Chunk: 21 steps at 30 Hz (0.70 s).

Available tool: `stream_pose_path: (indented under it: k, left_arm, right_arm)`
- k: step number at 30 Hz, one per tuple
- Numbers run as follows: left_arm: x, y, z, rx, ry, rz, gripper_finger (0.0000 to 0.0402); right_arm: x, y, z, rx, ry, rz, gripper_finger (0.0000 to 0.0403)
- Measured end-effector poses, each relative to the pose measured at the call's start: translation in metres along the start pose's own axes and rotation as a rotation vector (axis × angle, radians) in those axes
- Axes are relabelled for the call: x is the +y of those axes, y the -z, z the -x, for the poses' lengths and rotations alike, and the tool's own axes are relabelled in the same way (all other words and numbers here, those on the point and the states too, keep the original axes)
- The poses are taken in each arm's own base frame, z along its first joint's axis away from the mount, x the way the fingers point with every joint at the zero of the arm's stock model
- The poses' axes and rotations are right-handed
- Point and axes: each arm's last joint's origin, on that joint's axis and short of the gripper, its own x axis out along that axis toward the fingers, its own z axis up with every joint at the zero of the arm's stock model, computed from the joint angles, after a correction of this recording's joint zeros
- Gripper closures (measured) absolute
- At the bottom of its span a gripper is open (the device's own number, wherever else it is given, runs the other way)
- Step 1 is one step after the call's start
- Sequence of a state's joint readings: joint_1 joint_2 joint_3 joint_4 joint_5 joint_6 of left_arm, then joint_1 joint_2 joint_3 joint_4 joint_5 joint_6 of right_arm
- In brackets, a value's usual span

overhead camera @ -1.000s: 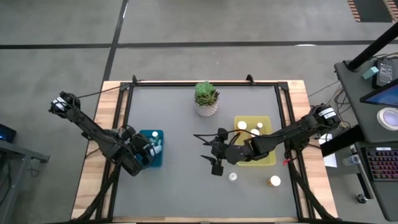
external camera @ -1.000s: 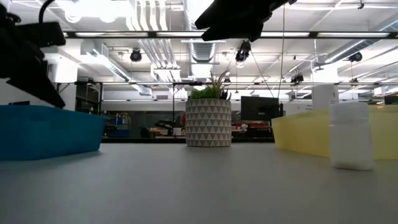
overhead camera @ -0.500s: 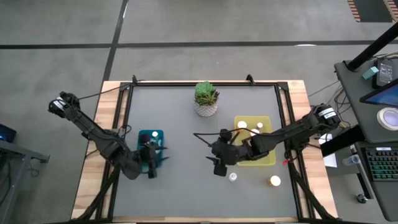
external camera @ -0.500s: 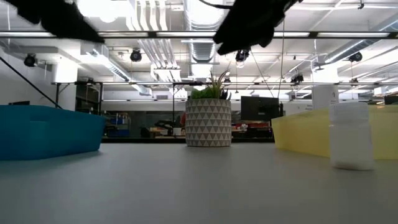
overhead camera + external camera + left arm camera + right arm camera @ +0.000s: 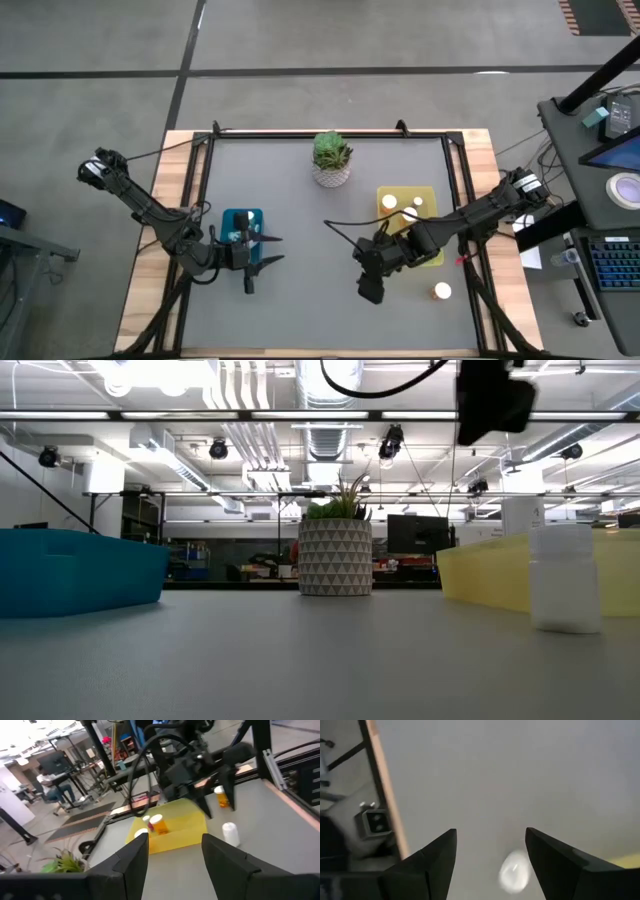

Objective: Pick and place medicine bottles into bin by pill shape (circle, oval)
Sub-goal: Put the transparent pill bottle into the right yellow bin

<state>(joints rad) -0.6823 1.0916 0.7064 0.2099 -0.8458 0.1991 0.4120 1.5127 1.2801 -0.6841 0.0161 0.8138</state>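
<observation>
I see two dark slim jointed arms | white-marked bases at table edges | thin black cables looping off both | left gripper (image 5: 262,258), right gripper (image 5: 371,291): dark tapered fingers

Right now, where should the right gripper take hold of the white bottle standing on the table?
Grip the white bottle around its body just under the cap, coming straight down. It stands upright, apart from the yellow bin, and the open right gripper hangs above with the cap between its fingers.
</observation>
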Motion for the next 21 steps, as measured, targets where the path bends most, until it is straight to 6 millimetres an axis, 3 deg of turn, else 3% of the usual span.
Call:
stream_pose_path:
  k: [11, 21]
  left_arm:
    - [0.004, 0.001, -0.004, 0.006, -0.021, -0.006, 0.0233]
    - [0.004, 0.001, -0.004, 0.006, -0.021, -0.027, 0.0233]
  right_arm:
    - [0.009, 0.025, 0.007, 0.144, 0.073, -0.304, 0.0175]
    - [0.014, 0.035, 0.008, 0.159, 0.107, -0.499, 0.0179]
